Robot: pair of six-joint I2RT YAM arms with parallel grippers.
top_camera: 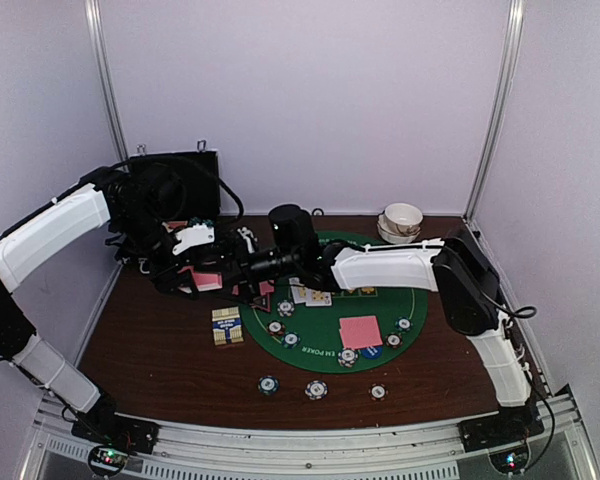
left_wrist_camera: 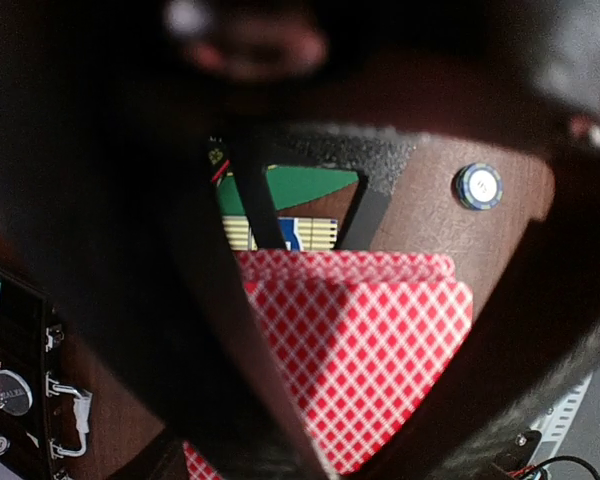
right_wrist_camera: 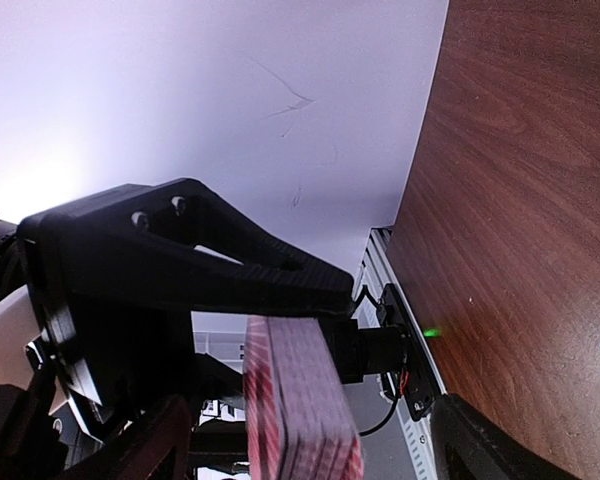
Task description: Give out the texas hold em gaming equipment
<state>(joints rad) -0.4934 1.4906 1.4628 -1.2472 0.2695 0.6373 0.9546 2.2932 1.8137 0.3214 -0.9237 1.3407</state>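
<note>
Gripping card deck in clamped left claw; gaping, empty right claw nearing beside deck, risking scattering cards.

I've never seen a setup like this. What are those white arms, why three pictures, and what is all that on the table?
Two robot arms are bolted at the table's near edge. One picture looks down from above; the other two come from cameras on each wrist. The table carries a green poker mat, poker chips, face-up cards, a pink-backed card, stacked white bowls and a black case. The left gripper is shut on a deck of pink-backed cards. The right gripper, jaws apart, reaches toward that deck.
</note>
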